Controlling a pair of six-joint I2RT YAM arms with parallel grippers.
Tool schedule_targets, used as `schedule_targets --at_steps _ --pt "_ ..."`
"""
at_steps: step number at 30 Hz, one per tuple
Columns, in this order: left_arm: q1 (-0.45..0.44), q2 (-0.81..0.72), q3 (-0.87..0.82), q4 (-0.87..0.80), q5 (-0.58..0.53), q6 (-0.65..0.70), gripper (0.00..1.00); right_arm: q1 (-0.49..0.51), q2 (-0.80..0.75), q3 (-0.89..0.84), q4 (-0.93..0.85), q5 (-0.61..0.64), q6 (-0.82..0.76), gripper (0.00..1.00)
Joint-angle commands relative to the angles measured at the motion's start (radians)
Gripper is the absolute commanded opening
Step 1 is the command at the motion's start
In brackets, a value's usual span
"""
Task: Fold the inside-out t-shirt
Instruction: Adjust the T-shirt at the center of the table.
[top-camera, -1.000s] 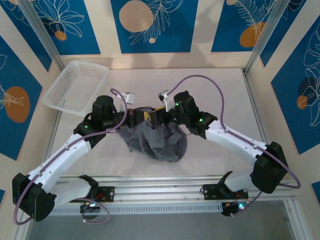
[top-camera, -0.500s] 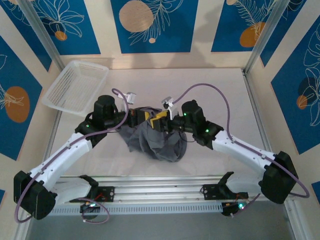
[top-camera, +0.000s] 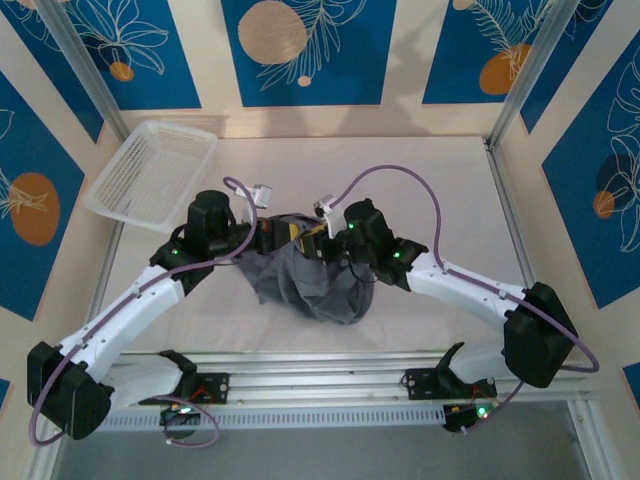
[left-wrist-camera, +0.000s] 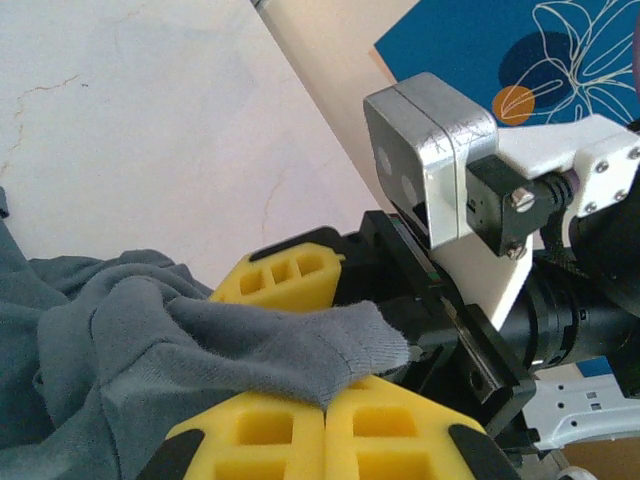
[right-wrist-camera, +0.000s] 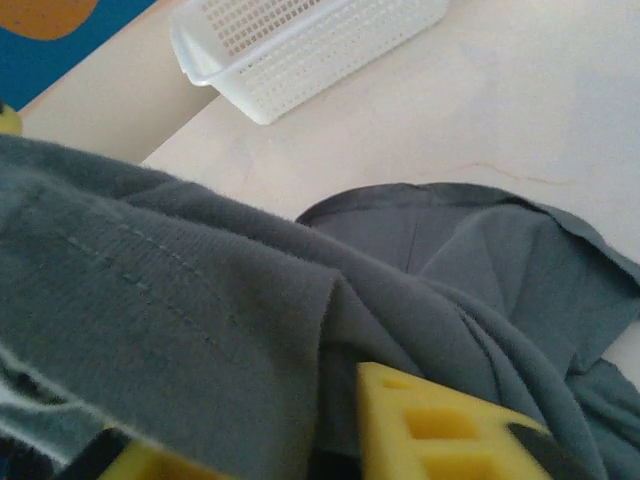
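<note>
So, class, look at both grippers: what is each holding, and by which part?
The left gripper is shut on a bunched fold of the grey t-shirt. The right gripper has cloth between its jaws; whether it grips cannot be told.

Left gripper and right gripper meet tip to tip over far edge of bunched inside-out t-shirt; white mesh basket far-left on table

White mesh basket at far-left corner of pale table
</note>
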Motion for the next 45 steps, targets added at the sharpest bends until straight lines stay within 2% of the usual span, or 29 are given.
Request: schedule_targets --at_steps 1,2,4,7,10,12,14,17,19,20,23,25,27,29,31,33,39,42,45 --pt "0.005 -0.037 -0.003 0.006 -0.046 0.011 0.00 -0.023 0.004 0.068 -0.101 -0.030 0.093 0.06" --pt "0.009 -0.042 -0.014 0.017 -0.057 0.010 0.00 -0.041 -0.009 0.094 -0.147 -0.088 0.117 0.00" --pt "0.022 -0.038 -0.029 0.017 -0.088 0.045 0.00 -0.060 -0.049 0.121 -0.190 -0.220 0.134 0.00" --pt "0.061 0.024 -0.047 0.029 -0.138 0.136 0.00 -0.089 -0.098 0.153 -0.207 -0.495 0.166 0.00" --pt "0.111 0.154 -0.048 0.115 -0.076 0.163 0.00 -0.118 -0.109 0.182 -0.203 -0.699 0.220 0.00" --pt "0.128 0.228 -0.042 0.180 -0.041 0.142 0.00 -0.132 -0.115 0.174 -0.164 -0.752 0.262 0.00" --pt "0.143 0.261 -0.041 0.239 -0.010 0.111 0.02 -0.147 -0.120 0.153 -0.122 -0.759 0.297 0.00" --pt "0.157 0.219 -0.044 0.234 -0.017 0.109 0.28 -0.177 -0.123 0.121 -0.099 -0.718 0.331 0.00" --pt "0.157 0.153 -0.045 0.171 -0.052 0.138 0.39 -0.205 -0.115 0.104 -0.099 -0.698 0.350 0.00" --pt "0.158 0.109 -0.052 0.131 -0.073 0.147 0.41 -0.222 -0.110 0.094 -0.097 -0.693 0.361 0.00" --pt "0.145 -0.005 -0.067 -0.003 -0.138 0.133 0.42 -0.260 -0.091 0.083 -0.106 -0.692 0.374 0.00" --pt "0.102 -0.045 -0.045 -0.117 -0.171 0.112 0.41 -0.273 -0.078 0.089 -0.114 -0.705 0.377 0.00" --pt "0.004 -0.080 -0.020 -0.195 -0.247 0.094 0.38 -0.275 -0.064 0.101 -0.131 -0.709 0.372 0.00" --pt "-0.132 -0.106 -0.014 -0.212 -0.384 0.041 0.36 -0.275 -0.049 0.116 -0.149 -0.703 0.370 0.00" --pt "-0.215 -0.093 -0.014 -0.206 -0.460 -0.032 0.33 -0.276 -0.037 0.128 -0.161 -0.700 0.371 0.00" --pt "-0.261 -0.058 -0.014 -0.178 -0.493 -0.065 0.32 -0.275 -0.027 0.135 -0.168 -0.701 0.382 0.00" --pt "-0.279 0.049 0.002 -0.077 -0.634 -0.046 0.43 -0.260 -0.026 0.144 -0.186 -0.705 0.395 0.00" --pt "-0.279 0.057 -0.042 0.101 -0.574 -0.009 0.50 -0.248 -0.037 0.133 -0.183 -0.688 0.400 0.00" --pt "-0.279 0.100 -0.027 0.145 -0.526 0.003 0.58 -0.242 -0.039 0.125 -0.171 -0.681 0.407 0.00"
